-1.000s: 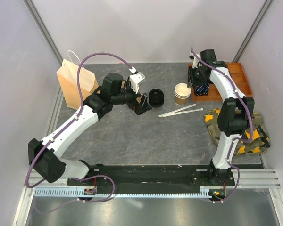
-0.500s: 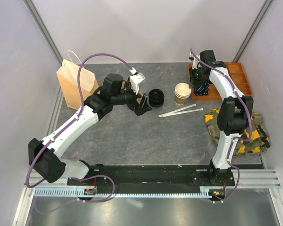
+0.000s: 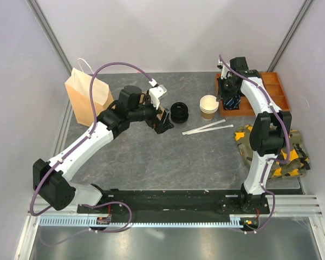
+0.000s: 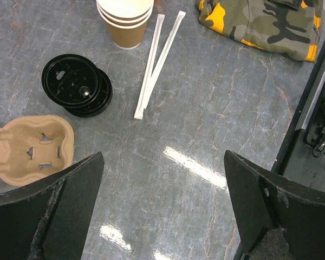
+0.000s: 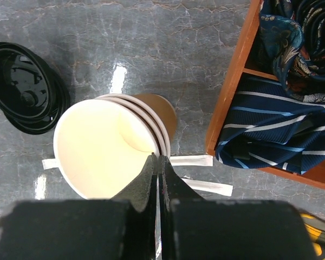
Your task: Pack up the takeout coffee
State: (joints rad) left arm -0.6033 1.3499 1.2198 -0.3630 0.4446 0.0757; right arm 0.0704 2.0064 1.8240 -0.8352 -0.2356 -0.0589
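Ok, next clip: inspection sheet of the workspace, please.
Surface: grey marbled tabletop, glare spots.
Job's things: three nested tan paper cups; stacked round black plastic lids beside them.
Clutter: brown moulded-pulp carrier, tan paper bag, two wrapped straws, camouflage cloth, wooden tray of ties.
Grippers: left fingers open, empty; right fingers shut at cup rim, grip unclear.
Cables: purple cables along both arms.
Surroundings: plain white walls.

The top camera looks down from high at the near side over the whole table (image 3: 151, 157), the left wrist camera looks down from mid-height, the right wrist camera from close, and all three share the cups (image 3: 209, 106) and lids (image 3: 179, 112).
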